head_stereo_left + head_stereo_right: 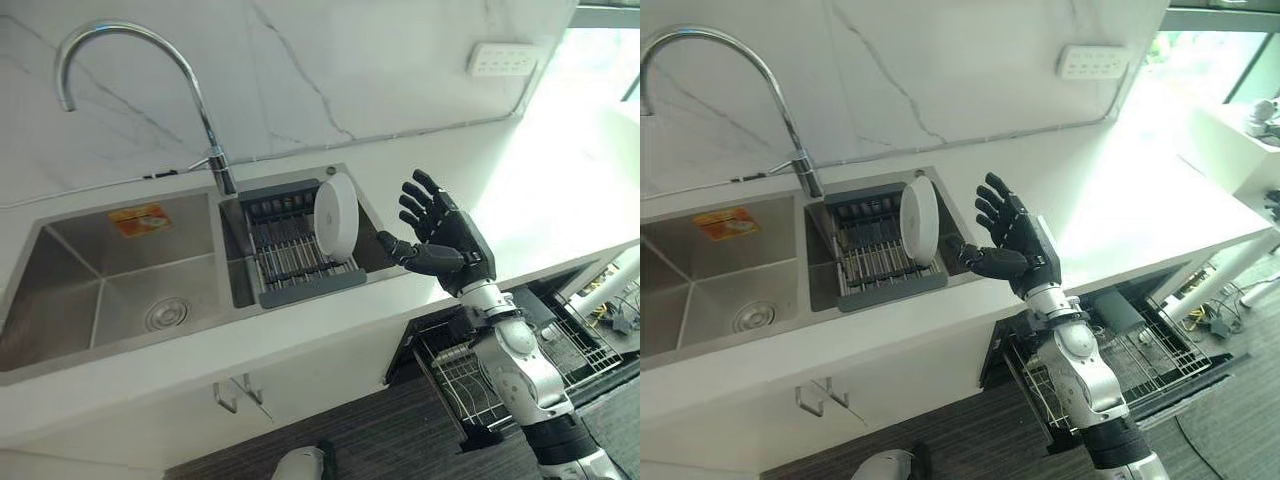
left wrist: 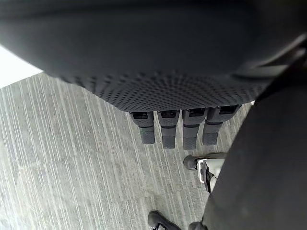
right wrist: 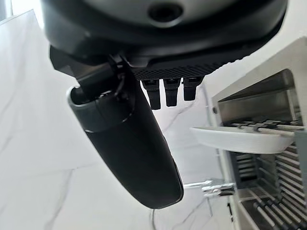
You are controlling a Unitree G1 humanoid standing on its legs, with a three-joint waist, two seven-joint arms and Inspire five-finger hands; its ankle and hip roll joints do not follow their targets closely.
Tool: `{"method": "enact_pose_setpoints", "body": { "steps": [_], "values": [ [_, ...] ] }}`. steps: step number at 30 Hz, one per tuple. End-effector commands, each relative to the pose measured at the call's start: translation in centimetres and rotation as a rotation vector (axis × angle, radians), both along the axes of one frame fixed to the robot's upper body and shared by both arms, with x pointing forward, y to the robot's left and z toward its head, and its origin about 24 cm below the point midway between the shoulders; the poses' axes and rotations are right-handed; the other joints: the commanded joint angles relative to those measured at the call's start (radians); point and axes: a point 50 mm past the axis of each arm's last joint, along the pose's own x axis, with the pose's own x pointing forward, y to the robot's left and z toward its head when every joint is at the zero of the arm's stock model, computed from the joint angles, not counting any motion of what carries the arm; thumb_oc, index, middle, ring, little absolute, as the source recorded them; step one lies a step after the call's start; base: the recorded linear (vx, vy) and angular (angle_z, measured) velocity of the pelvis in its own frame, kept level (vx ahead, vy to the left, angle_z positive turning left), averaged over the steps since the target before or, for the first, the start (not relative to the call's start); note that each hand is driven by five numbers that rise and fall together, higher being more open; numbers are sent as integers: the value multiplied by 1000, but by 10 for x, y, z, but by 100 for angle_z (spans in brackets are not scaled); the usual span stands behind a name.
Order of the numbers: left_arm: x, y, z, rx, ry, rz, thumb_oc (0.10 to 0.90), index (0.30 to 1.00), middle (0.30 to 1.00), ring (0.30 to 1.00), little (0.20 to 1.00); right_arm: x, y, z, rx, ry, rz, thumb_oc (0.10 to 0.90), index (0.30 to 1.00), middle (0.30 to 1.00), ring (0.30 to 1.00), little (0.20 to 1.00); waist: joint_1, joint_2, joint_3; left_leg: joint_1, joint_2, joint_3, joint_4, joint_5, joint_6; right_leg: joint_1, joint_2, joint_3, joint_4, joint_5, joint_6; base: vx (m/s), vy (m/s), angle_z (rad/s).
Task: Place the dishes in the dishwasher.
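A white plate (image 1: 336, 215) stands on edge in the grey drying rack (image 1: 300, 262) set in the right sink basin. It also shows edge-on as the plate (image 3: 242, 139) in the right wrist view. My right hand (image 1: 447, 237) hovers open just right of the plate, over the counter edge, fingers spread and thumb pointing at the rack, holding nothing. Below the counter the dishwasher's lower wire rack (image 1: 1145, 365) is pulled out. My left hand (image 2: 172, 127) hangs over the striped floor with straight fingers, holding nothing.
A chrome faucet (image 1: 205, 130) arches over the divider between basins. The left basin (image 1: 120, 290) has a drain and an orange sticker. White counter (image 1: 560, 190) stretches to the right, with a wall outlet (image 1: 500, 58) above it. A cabinet handle (image 1: 235, 395) sits under the sink.
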Motion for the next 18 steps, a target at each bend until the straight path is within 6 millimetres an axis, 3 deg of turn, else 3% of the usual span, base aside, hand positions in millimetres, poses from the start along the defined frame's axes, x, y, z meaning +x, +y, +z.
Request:
{"method": "enact_pose_setpoints", "body": {
  "steps": [1,12,18],
  "values": [
    [-1,-3,-1,-15,8,-55,800,900,900,900,900,12,1,68,42,-325,-60,800,900,900,900,900,11,0,-8,75,24,-72,-80,-120,-54,-4,-26,-33,16,-81,50,50,36,1],
    [8,8,1,124,-79,-97,800,900,900,900,900,22,-4,78,44,-348,-174,800,900,900,900,900,42,4,-8,72,1,-107,-80,-119,-49,7,-34,-51,16,-77,51,56,21,8],
    [13,14,4,160,-122,-124,800,900,900,900,900,27,-4,73,67,-310,-163,800,900,900,900,900,50,8,-4,75,-7,-116,-80,-120,-45,11,-40,-58,16,-73,48,55,16,5]
  ]
}}
